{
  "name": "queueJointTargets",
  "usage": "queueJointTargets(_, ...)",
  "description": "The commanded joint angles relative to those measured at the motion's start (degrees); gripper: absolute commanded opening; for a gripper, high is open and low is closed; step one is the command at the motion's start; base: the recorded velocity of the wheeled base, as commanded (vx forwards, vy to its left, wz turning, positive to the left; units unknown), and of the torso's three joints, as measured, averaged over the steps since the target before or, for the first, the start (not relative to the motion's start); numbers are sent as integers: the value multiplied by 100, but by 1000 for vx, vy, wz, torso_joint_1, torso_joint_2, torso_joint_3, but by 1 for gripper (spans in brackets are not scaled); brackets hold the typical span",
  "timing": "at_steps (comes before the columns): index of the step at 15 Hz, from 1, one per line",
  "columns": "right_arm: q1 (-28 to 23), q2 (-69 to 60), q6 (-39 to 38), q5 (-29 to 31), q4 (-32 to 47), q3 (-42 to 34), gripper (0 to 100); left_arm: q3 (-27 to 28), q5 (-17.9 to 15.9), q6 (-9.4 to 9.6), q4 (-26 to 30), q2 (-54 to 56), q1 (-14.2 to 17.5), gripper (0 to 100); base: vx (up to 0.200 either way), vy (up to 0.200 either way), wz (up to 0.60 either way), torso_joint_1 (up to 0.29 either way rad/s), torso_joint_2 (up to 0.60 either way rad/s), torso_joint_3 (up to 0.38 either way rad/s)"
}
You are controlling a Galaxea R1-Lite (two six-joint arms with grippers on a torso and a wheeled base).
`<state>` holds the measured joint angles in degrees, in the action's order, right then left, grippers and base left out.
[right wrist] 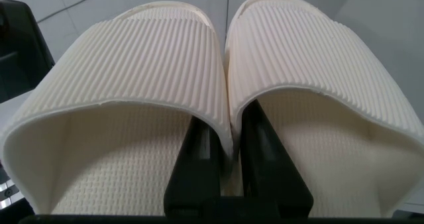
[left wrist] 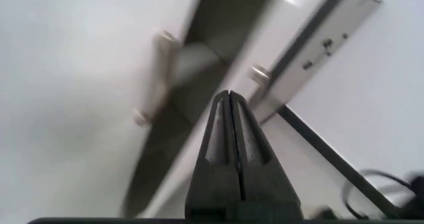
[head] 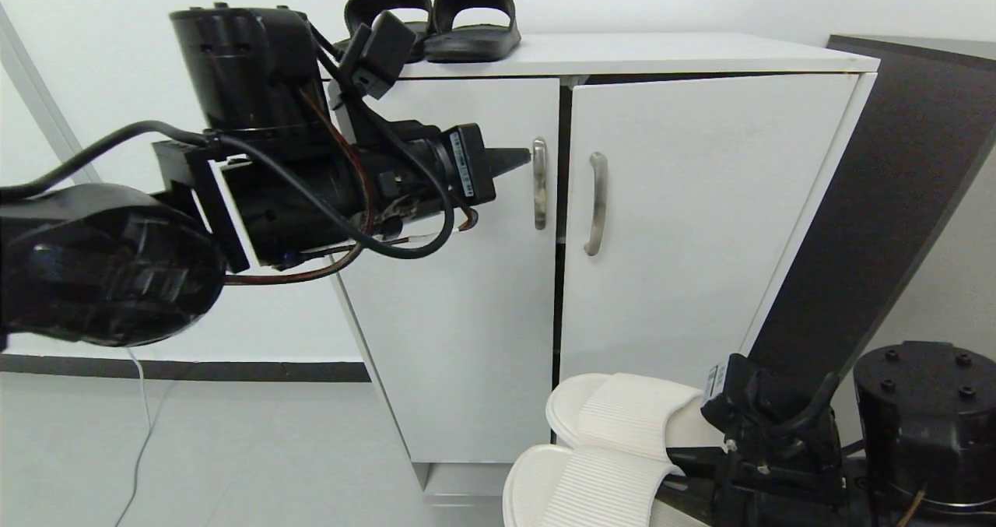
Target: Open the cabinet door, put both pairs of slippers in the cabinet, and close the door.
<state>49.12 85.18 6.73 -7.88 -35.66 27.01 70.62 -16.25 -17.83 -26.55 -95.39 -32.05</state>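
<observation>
Both doors of the cabinet (head: 700,200) look all but closed in the head view; black slippers (head: 436,21) sit on top, my left gripper (head: 520,157) by the left handle (head: 539,184). Left wrist: it is pinched closed, empty. Right wrist: right gripper (right wrist: 230,154) clamps the white slippers (right wrist: 132,85) together. I judge nothing stowed yet.

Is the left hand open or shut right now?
Shut: the left hand has its fingers pressed together, nothing between them, beside the door handle.
</observation>
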Motion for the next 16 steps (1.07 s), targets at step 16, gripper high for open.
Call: queueJointTargets(16, 186, -62, 4, 5, 15, -91, 0, 1525, 61, 26, -69, -1526, -29, 0, 0, 0, 0, 0, 0, 0)
